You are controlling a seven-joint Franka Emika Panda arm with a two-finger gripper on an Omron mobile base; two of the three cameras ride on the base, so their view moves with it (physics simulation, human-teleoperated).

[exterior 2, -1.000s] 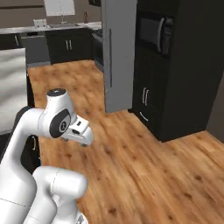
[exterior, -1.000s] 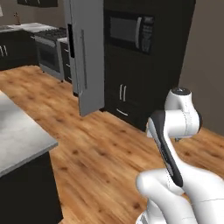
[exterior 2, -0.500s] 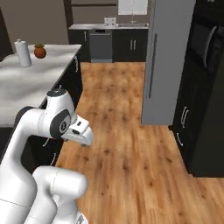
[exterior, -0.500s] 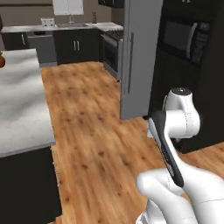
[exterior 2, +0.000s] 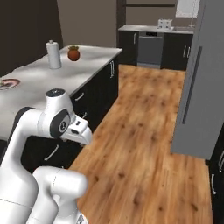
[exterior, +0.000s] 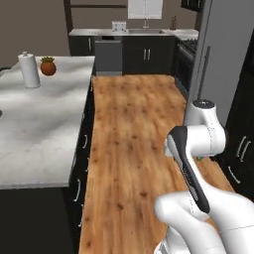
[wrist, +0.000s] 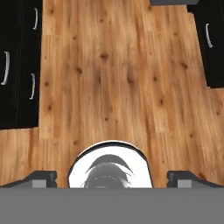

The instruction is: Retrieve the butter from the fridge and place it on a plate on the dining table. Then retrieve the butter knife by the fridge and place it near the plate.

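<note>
Wooden floor below, tool wide open, holding nothing

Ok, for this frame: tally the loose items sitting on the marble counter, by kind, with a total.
Paper towel roll: 1
Round orange-red pot with a green plant: 1
Plate, red-orange rim, near the counter's left edge in the right base view: 1
Total: 3

Both base views look forward and down from behind the arm, sharing the dining counter and the wooden floor beside it; hand view faces straight down at that floor, close.
</note>
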